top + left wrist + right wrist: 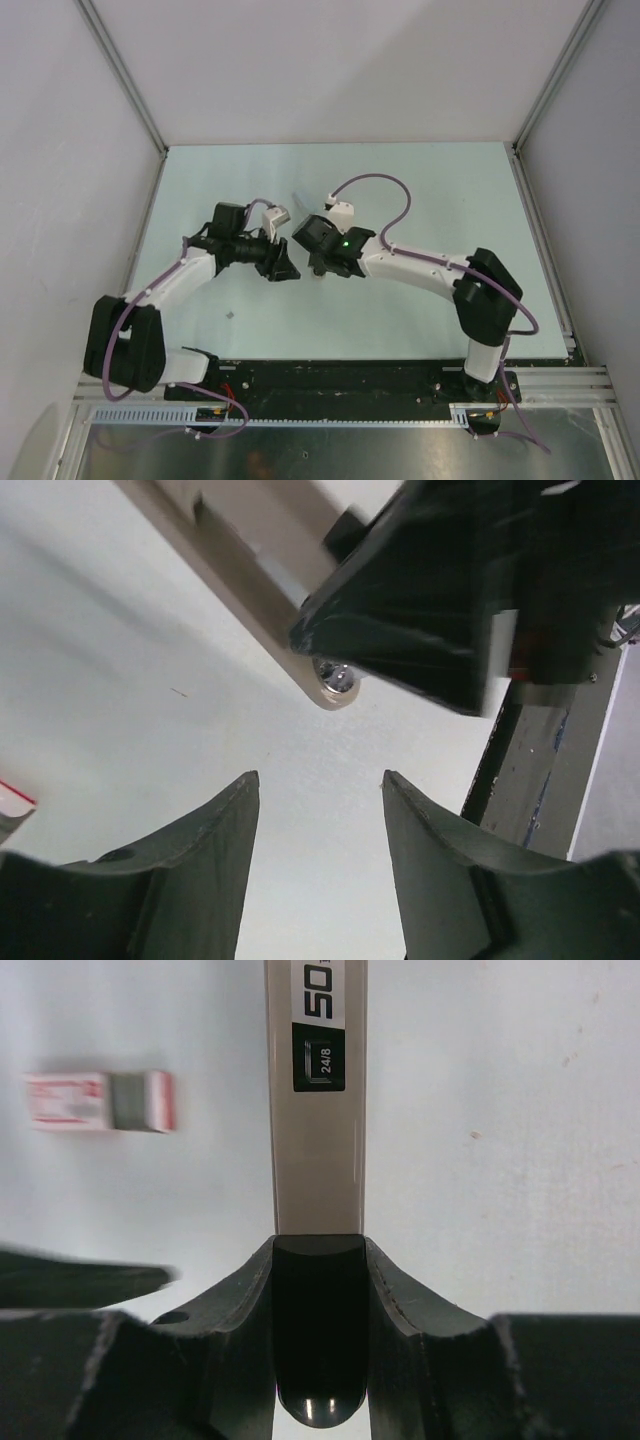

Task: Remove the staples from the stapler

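- The stapler point(313, 1150) is clamped in the right end effector point(318, 1247).
- The left end effector point(320, 790) is held wide open and empty.
- No removed staples are seen, so unloading is judged still undone.

Soft, even light from overhead leaves the table point(430, 200) pale, shadows faint. Close up, the left fingers point(200, 870) blur at their edges; the beige bar point(315, 1160) between the right fingers point(420, 1310) reads sharp, with two small glints below.

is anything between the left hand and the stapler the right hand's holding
Nothing visible. The open left hand faces the end of the stapler, and only table shows between them. The right hand is shut on it just behind that end.
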Tool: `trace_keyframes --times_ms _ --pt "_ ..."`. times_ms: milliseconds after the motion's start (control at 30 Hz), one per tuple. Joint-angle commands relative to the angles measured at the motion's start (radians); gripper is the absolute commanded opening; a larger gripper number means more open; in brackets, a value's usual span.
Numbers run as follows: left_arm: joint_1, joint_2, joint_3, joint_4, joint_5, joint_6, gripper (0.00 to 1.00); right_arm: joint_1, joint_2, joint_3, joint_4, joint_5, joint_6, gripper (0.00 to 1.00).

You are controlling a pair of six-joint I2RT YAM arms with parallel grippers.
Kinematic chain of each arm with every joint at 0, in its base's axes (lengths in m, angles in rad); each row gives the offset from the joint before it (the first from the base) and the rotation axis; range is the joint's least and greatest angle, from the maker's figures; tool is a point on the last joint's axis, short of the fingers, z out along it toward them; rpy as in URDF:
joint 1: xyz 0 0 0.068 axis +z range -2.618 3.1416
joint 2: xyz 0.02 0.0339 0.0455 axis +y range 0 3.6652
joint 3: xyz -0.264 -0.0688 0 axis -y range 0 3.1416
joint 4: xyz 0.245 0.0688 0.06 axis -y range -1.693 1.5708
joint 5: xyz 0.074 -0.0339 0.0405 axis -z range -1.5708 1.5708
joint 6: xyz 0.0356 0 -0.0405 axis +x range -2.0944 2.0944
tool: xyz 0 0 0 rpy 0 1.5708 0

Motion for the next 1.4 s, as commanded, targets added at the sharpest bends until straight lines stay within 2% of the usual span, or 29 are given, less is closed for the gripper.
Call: trace_keyframes --times_ms 0,67,233,567,800,1000,1067,1367 --pt "-0.015 0.06 -0.008 0.005 0.056 -0.006 0.58 0.023 -0.118 0.001 0.172 0.134 0.088 0.0" --pt "-0.022 0.065 -0.016 0.013 0.074 -0.002 0.59 0.021 -0.127 -0.002 0.194 0.125 0.099 0.0" --pt "-0.028 0.05 -0.035 0.067 0.148 -0.019 0.76 0.018 -0.144 -0.017 0.227 0.097 0.126 0.0" --pt "-0.03 0.077 -0.019 0.13 0.1 -0.016 0.77 0.017 -0.18 -0.09 0.286 0.025 0.185 0.0" --pt "-0.03 0.127 -0.01 0.138 0.099 0.033 0.71 0.007 -0.209 -0.126 0.33 -0.04 0.208 0.0" --pt "-0.03 0.134 -0.002 0.14 0.084 0.063 0.47 0.003 -0.217 -0.149 0.366 -0.095 0.226 0.0" --pt "-0.03 0.136 0.006 0.141 0.09 0.058 0.43 0.003 -0.208 -0.152 0.38 -0.119 0.232 0.0" --pt "-0.03 0.113 -0.007 0.141 0.098 0.067 0.44 0.004 -0.19 -0.167 0.417 -0.179 0.25 0.0"
